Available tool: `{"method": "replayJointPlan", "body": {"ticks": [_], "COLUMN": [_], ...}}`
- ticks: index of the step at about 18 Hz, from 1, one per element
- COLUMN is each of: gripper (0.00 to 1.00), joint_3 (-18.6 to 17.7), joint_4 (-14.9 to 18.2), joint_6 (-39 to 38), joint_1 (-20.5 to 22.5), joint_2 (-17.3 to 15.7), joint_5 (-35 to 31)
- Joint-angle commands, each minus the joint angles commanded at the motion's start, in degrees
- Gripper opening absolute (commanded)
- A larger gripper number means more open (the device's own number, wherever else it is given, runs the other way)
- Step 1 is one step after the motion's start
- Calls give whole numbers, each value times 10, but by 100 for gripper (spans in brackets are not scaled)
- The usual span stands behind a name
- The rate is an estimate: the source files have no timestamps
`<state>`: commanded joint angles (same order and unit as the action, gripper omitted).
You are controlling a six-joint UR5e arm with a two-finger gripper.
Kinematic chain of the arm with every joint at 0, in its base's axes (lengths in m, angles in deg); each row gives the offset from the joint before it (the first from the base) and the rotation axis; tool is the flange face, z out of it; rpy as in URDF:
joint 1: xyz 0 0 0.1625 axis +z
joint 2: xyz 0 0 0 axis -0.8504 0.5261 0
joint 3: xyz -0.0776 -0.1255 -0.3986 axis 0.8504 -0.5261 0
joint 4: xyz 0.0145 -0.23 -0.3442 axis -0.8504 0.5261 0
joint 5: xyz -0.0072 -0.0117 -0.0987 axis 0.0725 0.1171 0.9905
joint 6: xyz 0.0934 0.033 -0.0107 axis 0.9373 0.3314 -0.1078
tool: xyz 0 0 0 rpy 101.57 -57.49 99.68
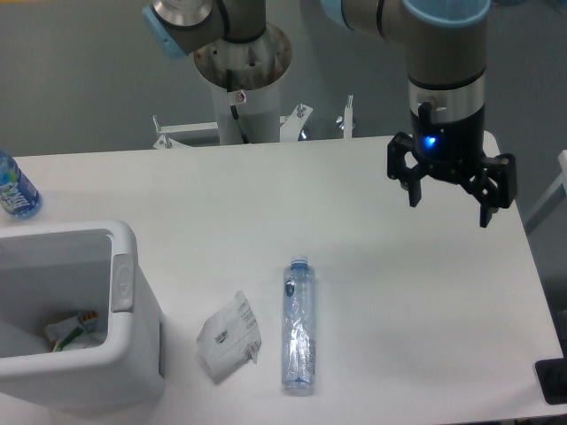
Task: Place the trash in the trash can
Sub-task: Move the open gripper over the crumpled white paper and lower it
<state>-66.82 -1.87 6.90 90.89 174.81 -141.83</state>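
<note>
A white plastic packet with dark print (229, 336) lies flat on the table near the front, just right of the trash can. Beside it a slim clear bottle with a pale blue cap (299, 325) lies on its side, cap pointing away from the front edge. The trash can (124, 354), a large white bin with a pale oval tab on its right wall, stands at the front left and holds some crumpled items. My gripper (449, 207) hangs open above the table's right side, well away from both pieces of trash, nothing between its fingers.
A bottle with a blue-green label (15, 188) stands at the table's far left edge. The robot's base column (244, 84) rises behind the table's back edge. A dark object (554, 382) sits past the front right corner.
</note>
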Motion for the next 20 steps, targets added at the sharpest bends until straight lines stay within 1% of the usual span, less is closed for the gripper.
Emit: {"method": "replayJointPlan", "body": {"ticks": [4, 7, 9, 10, 11, 12, 13, 14, 17, 18, 20], "gripper": [100, 100, 100, 100, 100, 100, 100, 100, 100, 100, 100], "joint_3": [-12, -16, -17, -17, -17, -17, -18, -20, -21, -22, -32], "joint_4": [-17, -48, -56, -58, -68, -82, -98, -108, -113, -114, -115], "joint_6": [-2, -15, -25, -37, -76, -125, -151, -159, -184, -202, -223], "joint_1": [-4, -6, -12, -18, -19, -22, -32, -46, -56, -70, -83], "joint_2": [0, 4, 10, 15, 20, 25, 29, 35, 49, 51, 58], "joint_5": [-1, 0, 0, -1, -1, 0, 0, -1, 1, 8, 51]}}
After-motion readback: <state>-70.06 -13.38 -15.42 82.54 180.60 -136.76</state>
